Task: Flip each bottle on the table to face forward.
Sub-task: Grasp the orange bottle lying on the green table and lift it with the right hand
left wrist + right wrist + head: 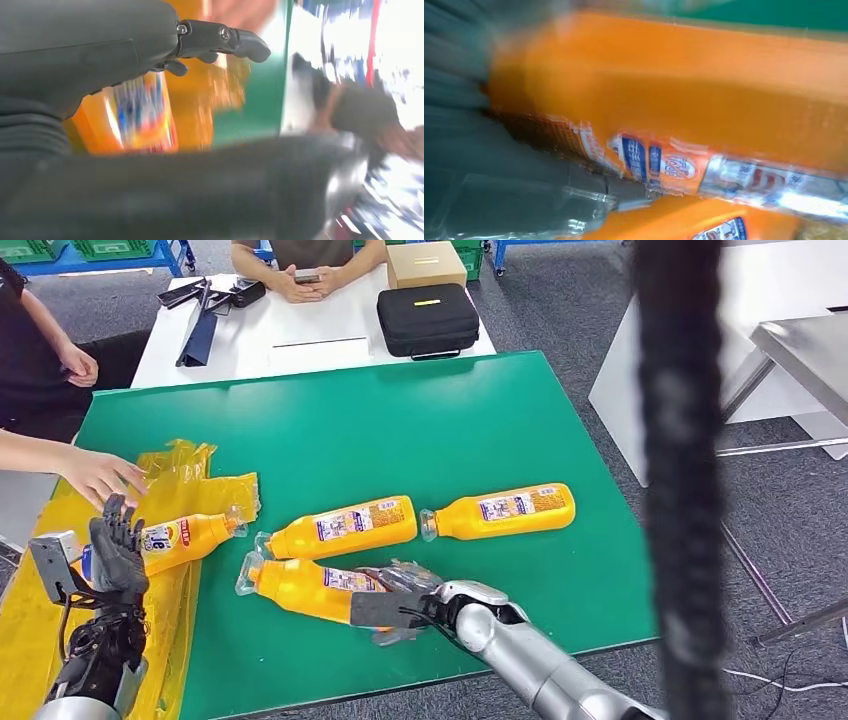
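green table top [420, 430] in the near middle, set on grey carpet floor [560, 310]. white table [300, 335] abutting its far edge, bearing a black zip case [427, 318], a brown cardboard box [425, 264], a dark blue folder [200, 335] and small black devices [240, 290]. seated person [305, 265] at the far side, hands on the white table; second person [30, 350] at far left. green crates [110, 248] on blue racking, far left. white cabinet [760, 300] and steel table [805, 355] at right. black vertical post [680, 470], blurred, near right.
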Motion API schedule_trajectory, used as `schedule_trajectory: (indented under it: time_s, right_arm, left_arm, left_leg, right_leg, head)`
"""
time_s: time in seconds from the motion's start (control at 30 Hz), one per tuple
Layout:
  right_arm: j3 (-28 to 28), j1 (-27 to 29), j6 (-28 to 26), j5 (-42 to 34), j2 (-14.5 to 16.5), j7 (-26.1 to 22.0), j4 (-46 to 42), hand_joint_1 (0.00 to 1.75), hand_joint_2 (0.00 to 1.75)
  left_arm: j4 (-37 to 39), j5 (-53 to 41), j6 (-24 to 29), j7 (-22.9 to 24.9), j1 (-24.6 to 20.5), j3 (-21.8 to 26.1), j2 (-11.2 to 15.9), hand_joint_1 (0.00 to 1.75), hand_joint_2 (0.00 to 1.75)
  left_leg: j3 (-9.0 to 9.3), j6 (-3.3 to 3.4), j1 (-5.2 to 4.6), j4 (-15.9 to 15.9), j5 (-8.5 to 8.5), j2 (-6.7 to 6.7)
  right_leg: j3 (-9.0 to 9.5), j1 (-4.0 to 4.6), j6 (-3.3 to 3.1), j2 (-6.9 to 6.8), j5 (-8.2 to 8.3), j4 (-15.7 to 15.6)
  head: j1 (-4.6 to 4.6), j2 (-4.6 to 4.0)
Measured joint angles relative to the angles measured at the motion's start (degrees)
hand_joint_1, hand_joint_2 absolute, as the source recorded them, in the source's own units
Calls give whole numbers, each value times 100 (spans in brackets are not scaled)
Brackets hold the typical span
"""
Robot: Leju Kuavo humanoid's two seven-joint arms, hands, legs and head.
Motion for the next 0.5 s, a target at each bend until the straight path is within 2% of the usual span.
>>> schedule_trajectory:
  time_s: [0.07, 0.27, 0.5]
  right_arm:
    - [-321, 92, 120, -513, -24, -148, -123, 175, 175]
    - [-951, 38, 126, -1210, -44, -432, -242, 175, 175]
    - [-1371, -532, -19, -1461, 292, -491, -128, 175, 175]
  left_arm:
    - [-98, 347, -401, 68, 76, -1, -91, 0, 175]
    - [-691, 1249, -1097, 309, 518, -219, -430, 0, 175]
    - [-2068, 1784, -970, 697, 1354, -1009, -1062, 0, 175]
  left_leg:
    - [-33, 3, 0, 1, 14, 2]
    - [-76, 4, -2, 4, 22, 7]
    - [-120, 8, -5, 6, 23, 5]
  right_leg:
    - [-33, -2, 0, 1, 13, 2]
    - [-73, -4, 5, 2, 20, 3]
    - [-112, -5, 9, 2, 23, 3]
  head:
    - [1, 0]
    - [1, 0]
    - [3, 0]
